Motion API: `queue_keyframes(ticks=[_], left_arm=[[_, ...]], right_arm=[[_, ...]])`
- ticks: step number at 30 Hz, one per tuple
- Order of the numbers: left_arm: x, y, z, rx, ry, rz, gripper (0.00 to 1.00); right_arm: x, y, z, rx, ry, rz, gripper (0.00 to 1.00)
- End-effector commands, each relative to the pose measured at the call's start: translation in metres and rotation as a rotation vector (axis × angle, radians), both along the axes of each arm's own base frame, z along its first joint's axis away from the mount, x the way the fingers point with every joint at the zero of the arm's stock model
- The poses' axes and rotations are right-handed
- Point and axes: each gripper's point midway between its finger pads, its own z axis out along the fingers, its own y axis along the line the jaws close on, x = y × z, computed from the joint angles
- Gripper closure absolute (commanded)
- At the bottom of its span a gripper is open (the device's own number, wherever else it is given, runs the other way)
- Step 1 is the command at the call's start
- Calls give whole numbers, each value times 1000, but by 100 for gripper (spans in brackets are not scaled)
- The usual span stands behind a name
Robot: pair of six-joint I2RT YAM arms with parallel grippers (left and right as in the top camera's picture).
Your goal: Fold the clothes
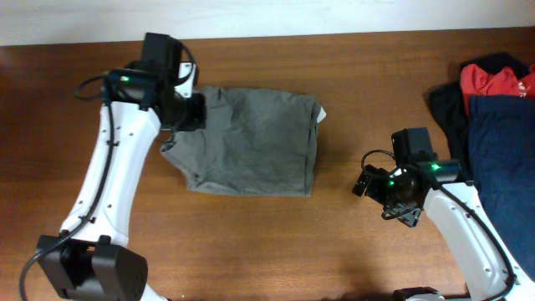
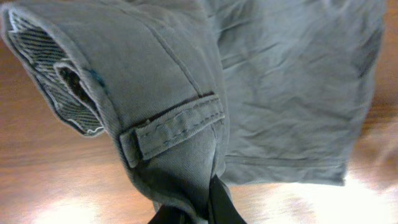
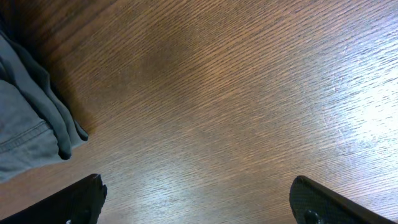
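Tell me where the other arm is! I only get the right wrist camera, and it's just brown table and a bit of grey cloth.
Observer: The left gripper is at the far left edge of the grey shorts, the side away from you.
Operator: Is it holding them?
Observer: Yes. The left wrist view shows the waistband, with its belt loop, pinched and raised.
Operator: Any more clothes?
Observer: A red garment and a navy one are piled at the right edge of the table, past the right gripper.
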Motion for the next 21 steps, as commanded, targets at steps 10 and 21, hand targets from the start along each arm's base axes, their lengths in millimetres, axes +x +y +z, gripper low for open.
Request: queue_keyframes(ticks=[10, 21], left_arm=[[9, -42, 24, -38, -112, 85, 99], [-9, -2, 20, 143, -75, 202, 99]], right_arm=[[-1, 0, -1, 6, 3, -7, 1], [-1, 0, -1, 6, 3, -7, 1]])
